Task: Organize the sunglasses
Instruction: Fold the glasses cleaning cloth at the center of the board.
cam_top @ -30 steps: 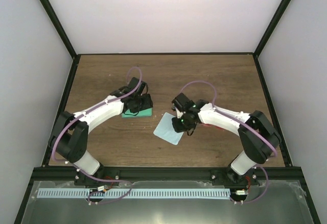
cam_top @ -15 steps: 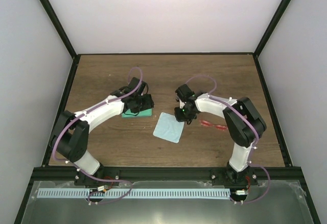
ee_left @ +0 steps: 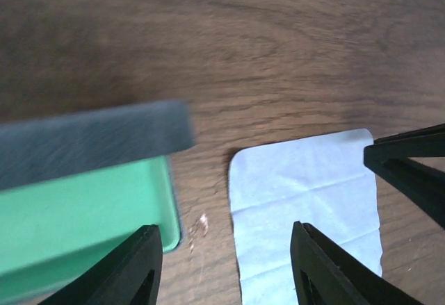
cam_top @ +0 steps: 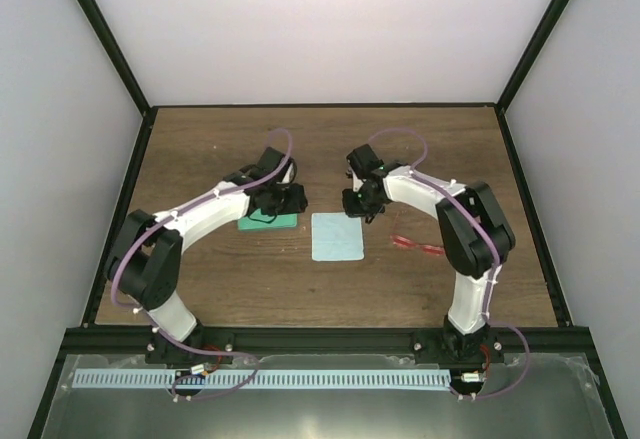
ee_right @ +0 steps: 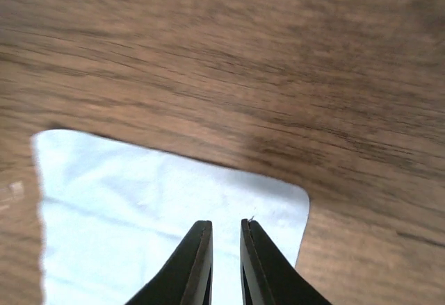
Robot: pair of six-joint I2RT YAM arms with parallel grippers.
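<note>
The red sunglasses [cam_top: 417,246] lie folded on the table to the right of the cloth, apart from both grippers. The grey-blue case [cam_top: 268,222] stands open with its green inside [ee_left: 69,215] showing and its lid [ee_left: 90,138] up. My left gripper [cam_top: 285,199] hovers at the case's right end, open and empty [ee_left: 224,228], between case and cloth. My right gripper [cam_top: 358,207] is at the far edge of the light blue cloth [cam_top: 336,236]. Its fingers are nearly together [ee_right: 226,225] over the cloth [ee_right: 139,201], with nothing seen between them.
Black frame rails border the wooden table [cam_top: 450,159] at the left, right and far sides. My right gripper's black body [ee_left: 410,166] shows close at the right in the left wrist view.
The right gripper moved toward the far side and the cloth shifted with it, from tilted to square. The sunglasses came into view. The left gripper shifted slightly right.
</note>
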